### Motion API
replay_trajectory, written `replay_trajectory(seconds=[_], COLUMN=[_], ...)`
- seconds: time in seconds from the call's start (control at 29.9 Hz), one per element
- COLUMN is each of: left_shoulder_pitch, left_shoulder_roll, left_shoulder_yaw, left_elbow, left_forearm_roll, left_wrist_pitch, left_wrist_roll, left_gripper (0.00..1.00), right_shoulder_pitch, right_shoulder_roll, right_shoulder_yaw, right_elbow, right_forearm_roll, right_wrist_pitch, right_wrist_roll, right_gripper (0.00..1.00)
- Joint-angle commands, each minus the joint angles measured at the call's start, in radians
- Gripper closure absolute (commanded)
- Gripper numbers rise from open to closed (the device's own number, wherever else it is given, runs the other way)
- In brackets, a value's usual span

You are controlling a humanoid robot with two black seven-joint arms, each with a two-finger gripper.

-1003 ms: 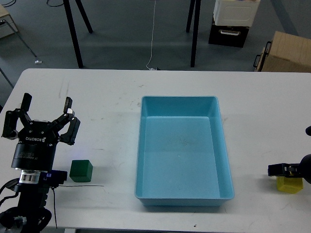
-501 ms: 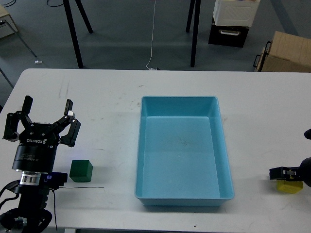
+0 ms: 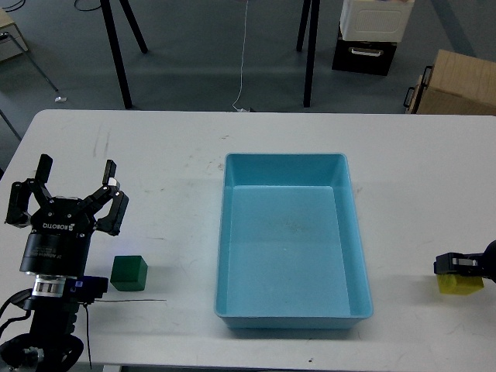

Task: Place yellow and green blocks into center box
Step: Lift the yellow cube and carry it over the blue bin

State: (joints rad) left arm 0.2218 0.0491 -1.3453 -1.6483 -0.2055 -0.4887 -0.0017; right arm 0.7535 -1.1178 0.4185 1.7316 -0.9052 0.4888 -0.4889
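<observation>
The yellow block sits at the table's right edge, right gripper over it, grip unclear. The green block waits beside the wide-open left gripper; the box lies empty between.

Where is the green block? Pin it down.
In the head view, the green block sits on the white table at lower left, just right of the left gripper, left of the blue box.

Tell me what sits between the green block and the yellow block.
The empty blue box sits between the green block and the yellow block, as the head view shows.
</observation>
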Motion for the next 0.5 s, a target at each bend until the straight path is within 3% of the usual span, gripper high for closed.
replay_trajectory(seconds=[0.0,0.23,0.47], left_shoulder_pitch=[0.004,0.004,0.005], left_shoulder_roll=[0.0,-0.005,-0.006], left_shoulder_yaw=[0.0,0.0,0.0], left_elbow=[-0.001,0.001,0.001], left_forearm_roll=[0.0,0.001,0.0], left_wrist_pitch=[0.0,0.0,0.0], left_wrist_roll=[0.0,0.0,-0.001], left_gripper=[0.0,0.0,0.0], right_shoulder_pitch=[0.231,0.582,0.589], right_shoulder_roll=[0.033,0.376,0.728], right_shoulder_yaw=[-0.016,-0.352,-0.53], right_elbow=[-0.023,-0.24,-0.421], right_forearm_roll=[0.184,0.261,0.253], right_wrist_pitch=[0.0,0.0,0.0], right_wrist_roll=[0.0,0.0,0.0], right_gripper=[1.0,1.0,0.99])
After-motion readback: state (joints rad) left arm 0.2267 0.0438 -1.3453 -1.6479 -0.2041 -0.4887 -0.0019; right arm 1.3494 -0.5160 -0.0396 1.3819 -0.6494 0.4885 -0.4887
